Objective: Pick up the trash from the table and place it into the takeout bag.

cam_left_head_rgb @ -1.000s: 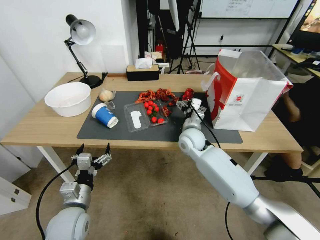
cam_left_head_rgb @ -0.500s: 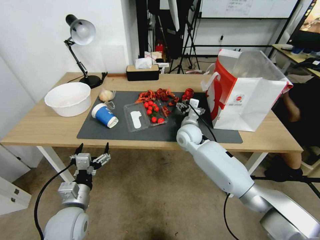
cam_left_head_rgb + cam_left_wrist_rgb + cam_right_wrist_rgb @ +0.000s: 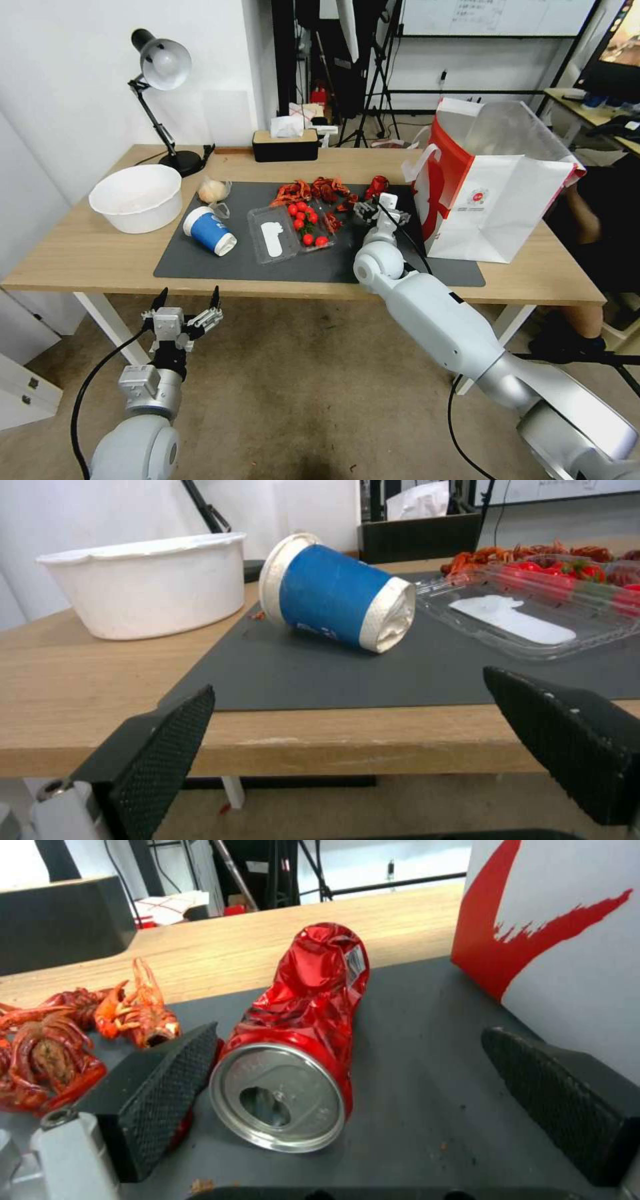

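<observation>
Both sets of fingers open, right gripper now nearer, straddling crushed red can; left gripper unmoved in front of table

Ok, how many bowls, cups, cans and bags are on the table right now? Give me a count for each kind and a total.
Bowl: 1
Cup: 1
Can: 1
Bags: 2 (paper bag, small plastic bag)
Total: 5
</observation>
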Available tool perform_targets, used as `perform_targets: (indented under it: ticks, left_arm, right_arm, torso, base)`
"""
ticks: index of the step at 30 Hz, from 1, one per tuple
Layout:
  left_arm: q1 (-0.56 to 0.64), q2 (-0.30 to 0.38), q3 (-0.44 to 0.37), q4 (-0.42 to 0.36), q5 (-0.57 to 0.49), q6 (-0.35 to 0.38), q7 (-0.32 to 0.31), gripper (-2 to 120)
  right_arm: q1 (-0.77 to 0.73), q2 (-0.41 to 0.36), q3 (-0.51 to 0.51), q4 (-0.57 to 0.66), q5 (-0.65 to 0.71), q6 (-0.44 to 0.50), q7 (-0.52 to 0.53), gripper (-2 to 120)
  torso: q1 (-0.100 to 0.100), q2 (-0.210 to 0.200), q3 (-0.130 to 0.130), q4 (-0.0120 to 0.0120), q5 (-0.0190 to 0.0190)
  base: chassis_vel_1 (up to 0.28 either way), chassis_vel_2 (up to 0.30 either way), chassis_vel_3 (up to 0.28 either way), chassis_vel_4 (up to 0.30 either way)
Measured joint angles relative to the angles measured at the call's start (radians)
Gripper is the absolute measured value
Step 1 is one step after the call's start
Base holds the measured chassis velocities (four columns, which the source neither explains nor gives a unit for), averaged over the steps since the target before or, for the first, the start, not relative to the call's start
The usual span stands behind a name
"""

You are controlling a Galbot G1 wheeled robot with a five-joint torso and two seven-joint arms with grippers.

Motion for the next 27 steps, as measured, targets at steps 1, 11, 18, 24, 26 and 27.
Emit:
perform_targets:
  ticks: [1, 11, 18, 24, 26, 27]
  left_arm:
    - [0.0, -0.001, 0.0, 0.0, 0.0, 0.0, 0.0, 100]
    - [0.003, -0.003, 0.001, 0.004, 0.003, -0.007, 0.0, 100]
    - [0.011, -0.004, 0.005, 0.012, 0.017, -0.021, 0.0, 100]
    - [0.015, -0.004, 0.004, 0.011, 0.018, -0.025, 0.0, 100]
    - [0.014, -0.005, 0.004, 0.011, 0.018, -0.025, 0.0, 100]
    - [0.014, -0.006, 0.005, 0.011, 0.019, -0.025, 0.0, 100]
  right_arm:
    - [0.005, 0.0, -0.003, -0.006, 0.003, 0.0, -0.001, 99]
    - [0.028, 0.003, -0.021, -0.032, 0.012, 0.004, -0.006, 84]
    - [0.044, 0.007, -0.034, -0.068, 0.023, 0.004, -0.012, 57]
    - [0.046, 0.008, -0.034, -0.08, 0.03, 0.008, -0.017, 47]
    - [0.046, 0.004, -0.034, -0.075, 0.031, 0.009, -0.016, 47]
    - [0.046, 0.003, -0.034, -0.071, 0.032, 0.009, -0.016, 47]
  torso:
    - [0.0, 0.0, 0.0, 0.0, 0.0]
    - [0.0, 0.0, 0.0, 0.0, 0.0]
    - [0.0, 0.0, 0.0, 0.0, -0.0001]
    - [0.0, 0.0, 0.0, 0.0001, 0.0]
    - [0.0, 0.0, 0.0, 0.0001, 0.0]
    - [0.0, 0.0, 0.0, 0.0, -0.0001]
  base:
    - [0.0, 0.0, 0.0, 0.0]
    - [0.0, 0.0, 0.0, 0.0]
    - [0.0, 0.0, 0.0, 0.0]
    - [0.0, 0.0, 0.0, 0.0]
    - [0.0, 0.0, 0.0, 0.0]
    - [0.0, 0.0, 0.0, 0.0]
